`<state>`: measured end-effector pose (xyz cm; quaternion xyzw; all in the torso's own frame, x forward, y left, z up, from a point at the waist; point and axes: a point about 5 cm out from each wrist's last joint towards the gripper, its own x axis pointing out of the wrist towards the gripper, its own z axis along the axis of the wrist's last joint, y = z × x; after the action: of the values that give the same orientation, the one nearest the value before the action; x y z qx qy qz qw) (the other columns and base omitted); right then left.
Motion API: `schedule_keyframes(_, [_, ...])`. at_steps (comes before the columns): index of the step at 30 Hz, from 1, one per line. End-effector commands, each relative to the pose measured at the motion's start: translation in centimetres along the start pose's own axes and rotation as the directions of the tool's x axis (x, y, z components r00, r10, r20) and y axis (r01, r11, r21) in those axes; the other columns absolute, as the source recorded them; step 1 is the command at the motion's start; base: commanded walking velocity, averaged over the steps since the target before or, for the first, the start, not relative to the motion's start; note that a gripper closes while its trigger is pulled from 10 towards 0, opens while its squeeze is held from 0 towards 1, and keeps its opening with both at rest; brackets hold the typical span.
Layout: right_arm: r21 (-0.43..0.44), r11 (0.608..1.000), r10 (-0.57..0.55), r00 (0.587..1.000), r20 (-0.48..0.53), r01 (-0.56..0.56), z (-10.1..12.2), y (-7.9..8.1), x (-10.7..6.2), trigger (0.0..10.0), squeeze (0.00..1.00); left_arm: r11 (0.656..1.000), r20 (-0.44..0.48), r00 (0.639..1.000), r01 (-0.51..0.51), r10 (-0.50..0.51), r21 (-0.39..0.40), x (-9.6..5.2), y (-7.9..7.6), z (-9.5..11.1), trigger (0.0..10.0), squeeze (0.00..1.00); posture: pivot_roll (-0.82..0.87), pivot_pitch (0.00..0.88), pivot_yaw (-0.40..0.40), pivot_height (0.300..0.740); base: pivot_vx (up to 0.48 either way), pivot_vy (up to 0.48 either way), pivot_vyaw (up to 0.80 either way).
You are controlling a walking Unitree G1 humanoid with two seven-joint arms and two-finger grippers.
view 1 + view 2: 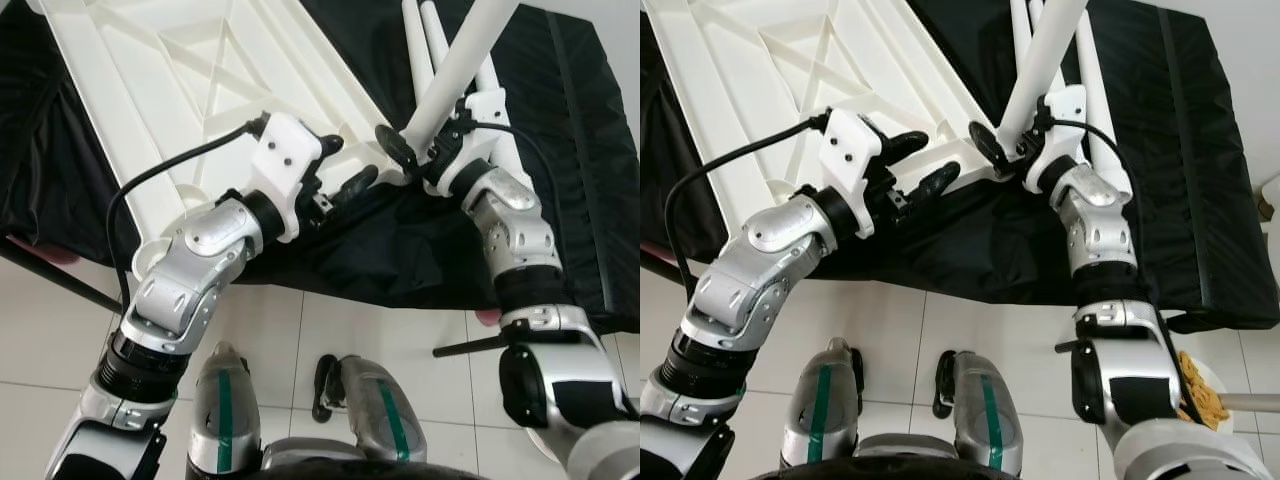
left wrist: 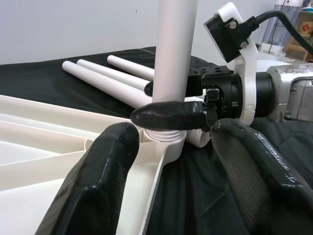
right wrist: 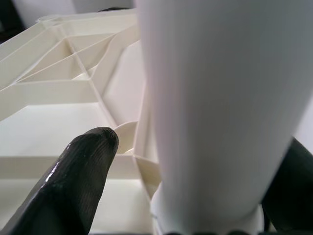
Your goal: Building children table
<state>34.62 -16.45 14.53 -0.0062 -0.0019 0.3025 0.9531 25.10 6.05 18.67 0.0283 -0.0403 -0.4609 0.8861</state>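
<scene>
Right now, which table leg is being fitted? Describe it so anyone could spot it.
Find the upturned white ribbed plastic tabletop on the black cloth. At its near corner one white round leg stands in the socket, gripped by the right pincer; the other white legs lie flat.

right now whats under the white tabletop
The upside-down tabletop lies on a black cloth, which shows along its near edge and on both sides. Whatever the cloth rests on is covered. The right claw holds a white leg at the tabletop's corner.
</scene>
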Motion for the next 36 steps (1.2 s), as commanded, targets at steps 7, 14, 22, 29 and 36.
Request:
schedule_keyframes(7, [-0.021, 0.997, 0.072, 0.997, -0.026, -0.073, -0.6, -0.4, 0.0, 10.0, 0.0, 1.0, -0.009, 1.0, 0.023, -0.023, 0.005, 0.0, -0.2, -0.1, 10.0, 0.0, 0.12, 0.034, -0.098, 0.74, 0.0, 0.0, 0.0])
schedule_keyframes(14, [0.003, 0.997, 0.075, 0.997, 0.001, -0.075, -0.4, -1.2, 0.0, 0.0, 0.0, 1.0, -0.005, 1.0, 0.018, -0.018, 0.006, 0.0, -0.1, 0.0, 10.0, 0.0, 0.12, 0.035, -0.097, 0.74, 0.0, 0.0, 0.0])
schedule_keyframes(22, [0.043, 0.992, 0.119, 0.992, 0.036, -0.12, -0.4, -1.1, -0.2, 0.0, 0.0, 1.0, -0.002, 1.0, 0.019, -0.019, 0.008, 0.1, 0.0, 0.1, 10.0, 0.0, 0.12, 0.038, -0.095, 0.74, 0.0, 0.0, 0.0])
schedule_keyframes(29, [0.054, 0.992, 0.11, 0.993, 0.048, -0.113, -0.4, -1.4, -0.3, 0.0, 0.0, 1.0, -0.001, 1.0, 0.018, -0.018, 0.008, 0.1, 0.1, 0.1, 10.0, 0.0, 0.11, 0.04, -0.091, 0.74, 0.0, 0.0, 0.0])
schedule_keyframes(36, [0.048, 0.998, 0.05, 0.998, 0.024, -0.052, -0.7, -1.4, -0.3, 10.0, 0.0, 1.0, -0.002, 1.0, 0.017, -0.017, 0.008, 0.1, 0.2, 0.2, 10.0, 0.0, 0.12, 0.043, -0.089, 0.74, 0.0, 0.0, 0.0])
